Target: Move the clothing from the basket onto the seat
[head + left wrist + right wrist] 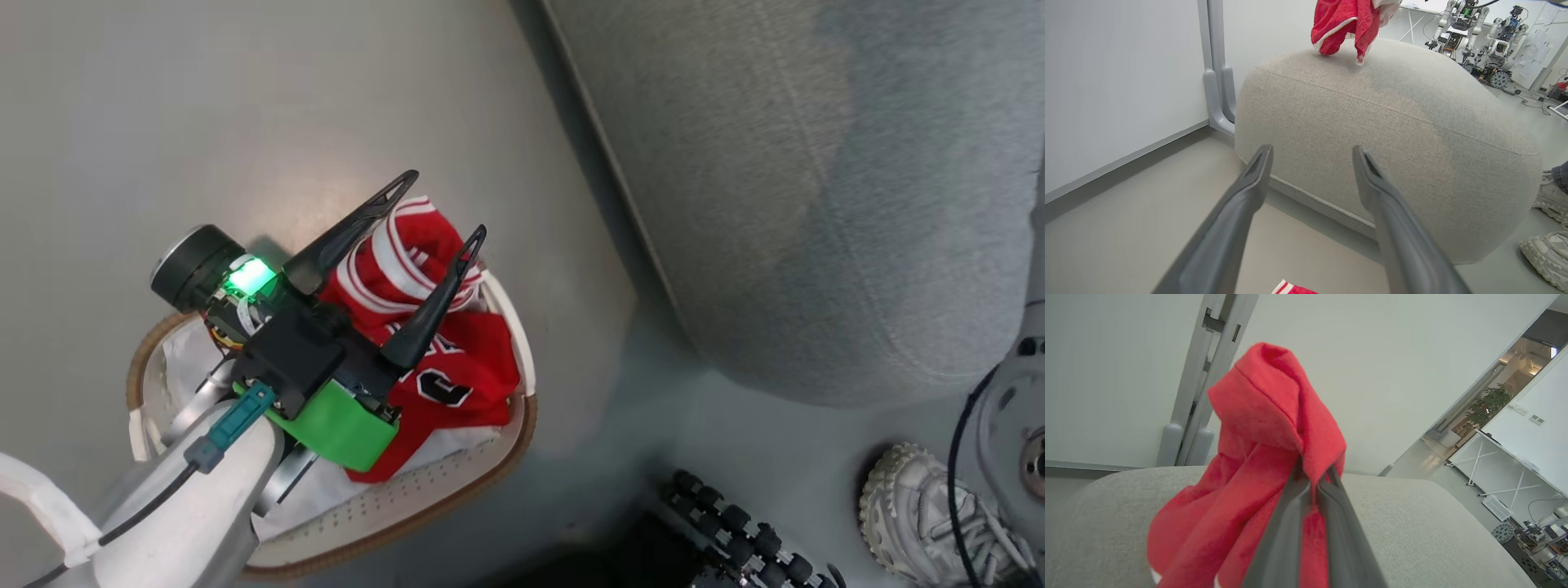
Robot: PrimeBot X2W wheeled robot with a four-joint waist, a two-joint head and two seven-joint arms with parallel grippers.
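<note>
Red clothing (1265,457) is hanging over the top of the grey seat (1433,531), pinched between the pressed-together fingers of our right gripper (1312,482). Beside the seat, our left gripper (446,201) is hovering spread over the basket (490,483), which is holding another jersey (469,359). Releasing near the seat's rounded edge, we are risking the fabric sliding off.

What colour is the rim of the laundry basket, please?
The basket rim is brown, shown best in the head view.
</note>
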